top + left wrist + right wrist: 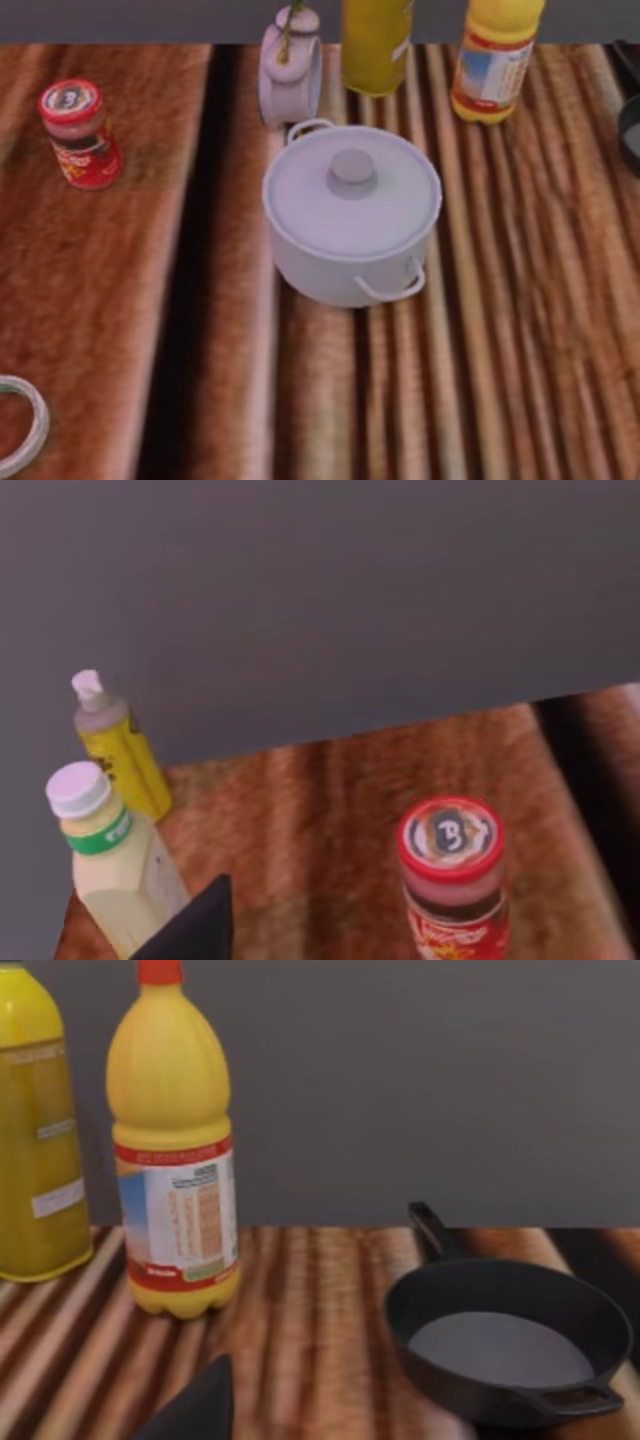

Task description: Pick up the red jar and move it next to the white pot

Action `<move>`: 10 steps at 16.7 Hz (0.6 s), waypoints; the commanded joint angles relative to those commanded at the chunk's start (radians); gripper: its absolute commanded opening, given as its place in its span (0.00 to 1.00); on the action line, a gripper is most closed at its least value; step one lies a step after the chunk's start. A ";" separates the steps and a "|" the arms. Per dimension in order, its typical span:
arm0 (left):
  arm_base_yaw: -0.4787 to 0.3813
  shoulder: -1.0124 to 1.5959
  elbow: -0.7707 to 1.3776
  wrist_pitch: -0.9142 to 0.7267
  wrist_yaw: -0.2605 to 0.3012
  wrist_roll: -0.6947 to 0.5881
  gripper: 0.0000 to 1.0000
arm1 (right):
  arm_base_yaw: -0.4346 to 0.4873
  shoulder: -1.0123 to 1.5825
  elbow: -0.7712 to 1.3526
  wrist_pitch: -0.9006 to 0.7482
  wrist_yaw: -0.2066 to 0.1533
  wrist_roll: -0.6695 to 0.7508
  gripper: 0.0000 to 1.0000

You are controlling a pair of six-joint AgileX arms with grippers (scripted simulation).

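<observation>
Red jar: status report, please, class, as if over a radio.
Neither gripper in the top view; fingers unreadable. Red jar upright at far left, ungrasped, well apart from white pot mid-table. Bare table between them; nothing in the way.

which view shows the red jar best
The top view: the whole red jar stands upright at the table's far left, well apart from the white pot. The left wrist view shows its lid and upper label closer, bottom cut off. The right wrist view misses it.
</observation>
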 joint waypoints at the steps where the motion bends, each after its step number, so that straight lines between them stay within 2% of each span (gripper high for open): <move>1: 0.001 0.092 0.099 -0.055 0.007 0.028 1.00 | 0.000 0.000 0.000 0.000 0.000 0.000 1.00; 10: 0.003 0.976 1.006 -0.578 0.069 0.313 1.00 | 0.000 0.000 0.000 0.000 0.000 0.000 1.00</move>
